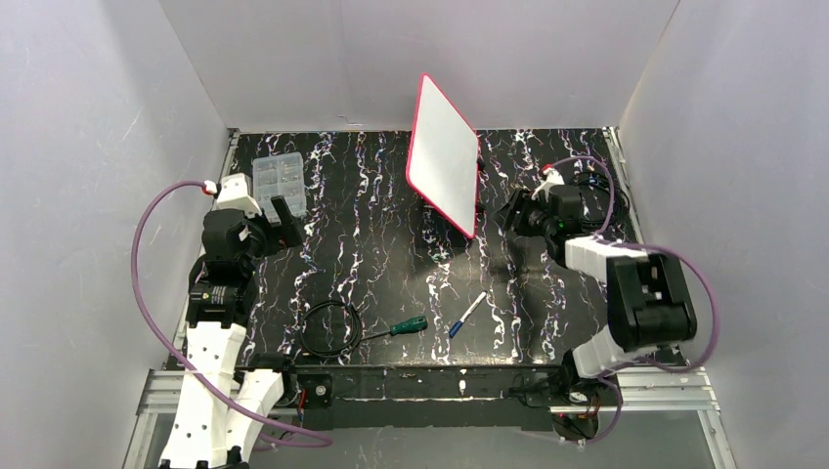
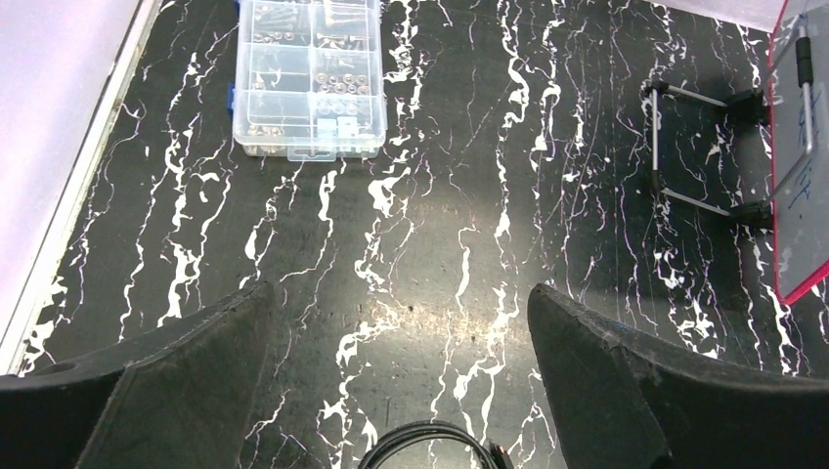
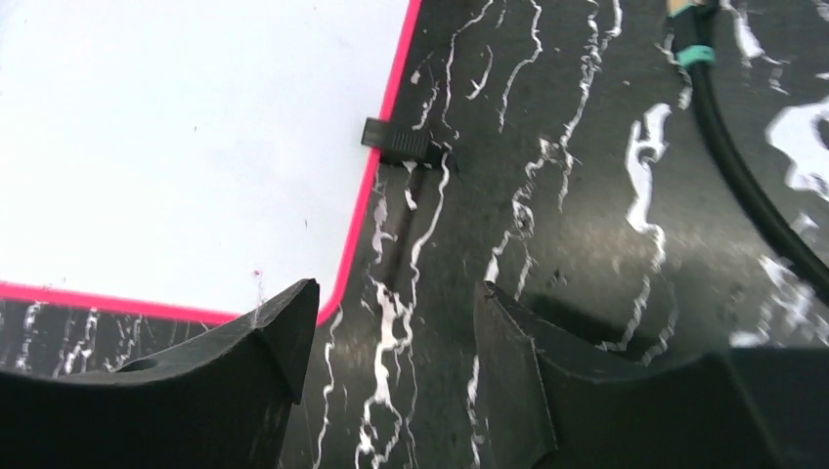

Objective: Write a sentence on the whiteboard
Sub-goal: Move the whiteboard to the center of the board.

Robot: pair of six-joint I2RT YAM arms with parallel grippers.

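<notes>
"Right wrist view first: how do the jaws stand?"

"The right gripper is spread partway with nothing between its fingers, only bare worktop beneath. The left gripper gapes wide and is just as empty-handed."

"And where is the whiteboard from there?"

"The whiteboard is just beside the right jaws, ahead and to their left. Its rounded pink corner sits by one fingertip, and I cannot tell whether they touch. A black clip foot grips the frame a little farther along. In the top view the board stands propped on edge and tilted, its long axis running from the near side toward the back wall. The right arm is plainly the nearer one; the left is well apart."

"Any writing?"

"The face toward the right wrist is blank. The sliver in the left wrist view carries faint blue strokes on the board's back, not the sentence, too little to read."

"What does the next move hang on?"

"My guess is the whiteboard. The marker lies flat near the front edge, back from the right jaws and between the arms, near a green-handled screwdriver and a black cable loop."

"Containers?"

"One clear compartment box ahead of the left jaws, lid seemingly closed, with small metal hardware in several cells."
</notes>
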